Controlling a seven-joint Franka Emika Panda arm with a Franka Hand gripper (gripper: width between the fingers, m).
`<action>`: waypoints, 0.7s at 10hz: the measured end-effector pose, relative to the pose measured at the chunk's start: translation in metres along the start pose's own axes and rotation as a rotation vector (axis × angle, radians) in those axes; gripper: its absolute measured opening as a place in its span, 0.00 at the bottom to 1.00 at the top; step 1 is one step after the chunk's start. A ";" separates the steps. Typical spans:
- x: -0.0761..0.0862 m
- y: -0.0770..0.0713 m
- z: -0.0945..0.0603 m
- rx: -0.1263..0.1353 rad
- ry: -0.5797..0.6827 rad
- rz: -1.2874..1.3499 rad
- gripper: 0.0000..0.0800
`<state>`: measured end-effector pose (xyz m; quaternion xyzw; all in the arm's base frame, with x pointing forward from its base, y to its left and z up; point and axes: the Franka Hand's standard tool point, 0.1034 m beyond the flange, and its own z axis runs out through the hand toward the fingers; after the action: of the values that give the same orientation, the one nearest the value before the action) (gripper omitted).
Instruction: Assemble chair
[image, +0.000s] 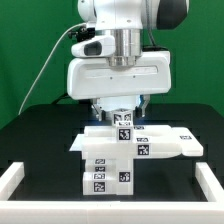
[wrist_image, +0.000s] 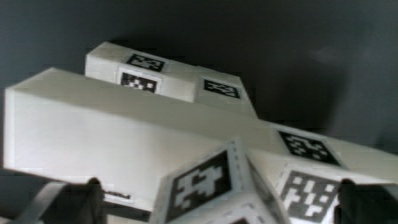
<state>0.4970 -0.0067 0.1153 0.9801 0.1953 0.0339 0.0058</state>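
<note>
The white rail (image: 25, 176) is seen nearest, and beyond it the chair (image: 118, 152) is found largely joined directly beneath the gripper (image: 121, 116), which is open, final seating of its tagged pieces being judged outstanding.

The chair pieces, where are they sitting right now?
In the exterior view, the white chair pieces sit mid-table on the black surface, directly under the gripper, between the white border rails.

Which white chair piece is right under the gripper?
The small tagged block on top of the stack, just below the gripper. The big block sits lower, and the flat piece lies off to the exterior view's right.
</note>
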 end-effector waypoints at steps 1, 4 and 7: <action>0.004 -0.006 0.000 -0.002 0.000 -0.010 0.81; 0.003 -0.004 0.000 -0.001 -0.001 0.043 0.79; 0.003 -0.005 0.000 0.001 0.000 0.246 0.35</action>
<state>0.4978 -0.0014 0.1149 0.9967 0.0736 0.0343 0.0010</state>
